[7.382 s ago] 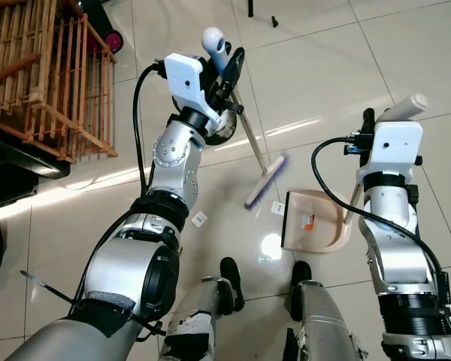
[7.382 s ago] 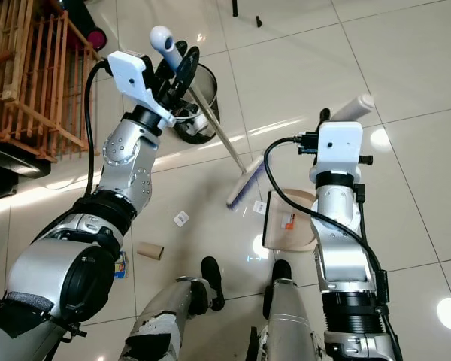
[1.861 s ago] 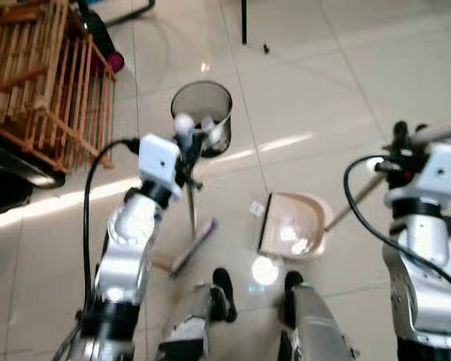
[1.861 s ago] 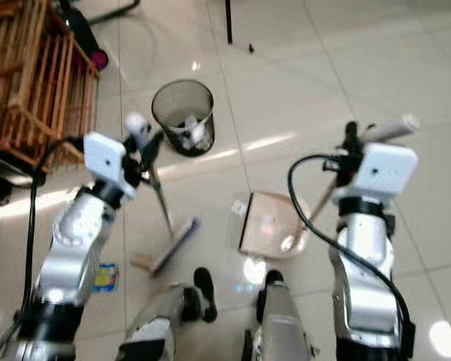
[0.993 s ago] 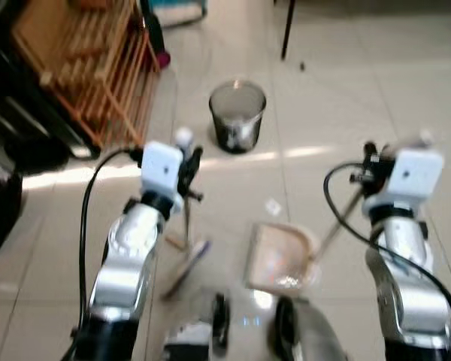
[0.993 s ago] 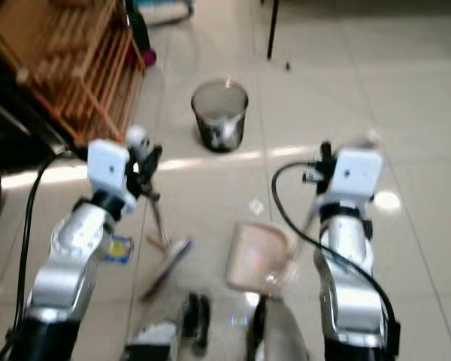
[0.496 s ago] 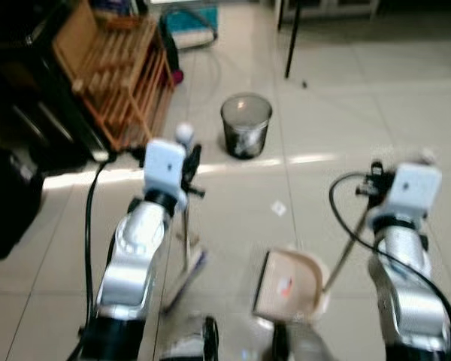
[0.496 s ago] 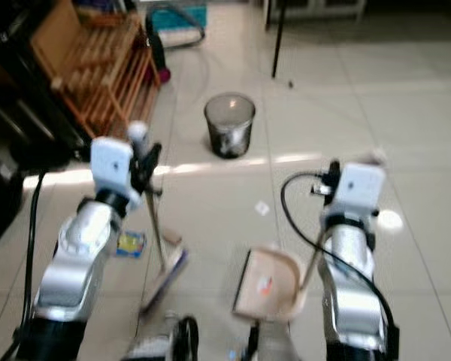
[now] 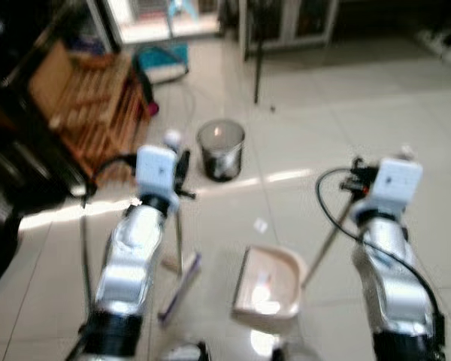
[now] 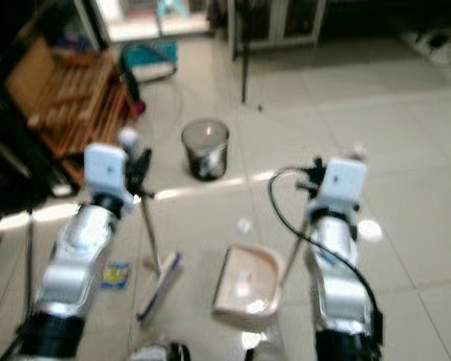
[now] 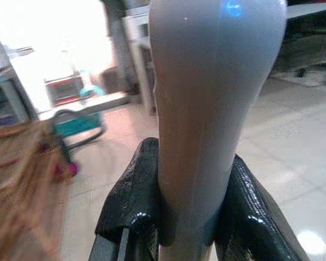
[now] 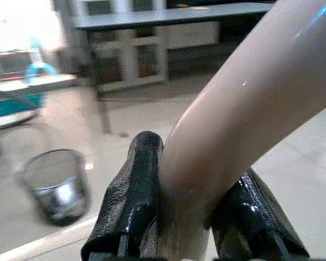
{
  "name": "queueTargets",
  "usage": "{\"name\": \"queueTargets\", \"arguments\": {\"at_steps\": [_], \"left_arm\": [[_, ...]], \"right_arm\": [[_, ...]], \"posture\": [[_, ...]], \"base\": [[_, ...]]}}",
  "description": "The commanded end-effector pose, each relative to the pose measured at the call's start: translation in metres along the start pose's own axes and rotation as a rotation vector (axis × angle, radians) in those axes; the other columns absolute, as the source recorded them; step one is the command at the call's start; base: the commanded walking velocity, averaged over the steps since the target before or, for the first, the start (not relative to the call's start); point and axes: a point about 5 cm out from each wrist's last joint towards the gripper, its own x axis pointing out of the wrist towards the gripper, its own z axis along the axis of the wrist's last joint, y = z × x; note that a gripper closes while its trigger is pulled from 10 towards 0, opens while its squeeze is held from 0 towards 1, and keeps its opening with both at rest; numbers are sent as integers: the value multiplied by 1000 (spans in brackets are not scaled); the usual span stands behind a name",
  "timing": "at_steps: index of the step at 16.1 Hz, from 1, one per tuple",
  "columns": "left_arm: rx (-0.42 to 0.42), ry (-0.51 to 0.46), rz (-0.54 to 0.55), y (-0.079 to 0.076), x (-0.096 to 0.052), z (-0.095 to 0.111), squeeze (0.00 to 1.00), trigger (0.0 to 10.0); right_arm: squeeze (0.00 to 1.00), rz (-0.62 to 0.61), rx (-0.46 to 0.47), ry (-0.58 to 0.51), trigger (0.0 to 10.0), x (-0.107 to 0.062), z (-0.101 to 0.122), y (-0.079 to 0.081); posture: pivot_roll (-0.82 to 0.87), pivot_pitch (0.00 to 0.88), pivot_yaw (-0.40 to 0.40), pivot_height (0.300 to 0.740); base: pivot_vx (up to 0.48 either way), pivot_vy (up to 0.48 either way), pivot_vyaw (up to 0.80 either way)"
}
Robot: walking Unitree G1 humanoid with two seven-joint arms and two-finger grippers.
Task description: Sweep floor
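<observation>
The left gripper [image 11: 174,217] is clamped tight around the pale broom handle [image 11: 206,109], both black fingers pressed against its sides. The broom [image 9: 179,284] stands nearly upright at the robot's left, its head resting on the tiled floor [image 9: 406,105] close to the robot's feet. The right gripper [image 12: 179,217] is likewise closed around the dustpan handle [image 12: 244,103]. The dustpan [image 9: 267,282] sits on the floor between the two arms, its handle slanting up and to the right toward that gripper.

Debris on the floor: a small white scrap [image 9: 260,225] lies just beyond the dustpan on its far side; a tan piece, apparently a cardboard tube [image 9: 170,262], lies beside the broom head; a colourful flat item [image 10: 114,274] lies to the left of the broom. A mesh waste bin [image 9: 220,150] stands farther off, with a wooden rack [image 9: 86,105] at the far left. The head views are blurred.

Step in hand, as judged: repositioning with both tools held, between sweeping strokes. The next move calls for dragging the broom head rightward across the loose debris toward the dustpan mouth, keeping the pan's edge flat on the floor.
</observation>
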Motion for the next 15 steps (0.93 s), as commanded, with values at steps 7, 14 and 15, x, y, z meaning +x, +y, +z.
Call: {"name": "queueTargets", "arguments": {"at_steps": [7, 14, 15], "left_arm": [[10, -70, 9, 3, 10, 11, 0, 10000], [9, -44, -7, 1, 10, 3, 0, 10000], [8, -44, -11, 0, 11, 3, 0, 10000]], "right_arm": [[0, -3, -5, -40, 10000, 2, 7, 0], [0, -3, -57, -37, 10000, 9, 5, -2], [0, -1, -62, -38, 10000, 10, 5, -2]], "posture": [[-63, 103, 72, 740], [-55, 120, 77, 740], [-55, 120, 78, 740]], "base": [[406, 0, -71], [405, 0, -141], [398, 0, 0]]}}
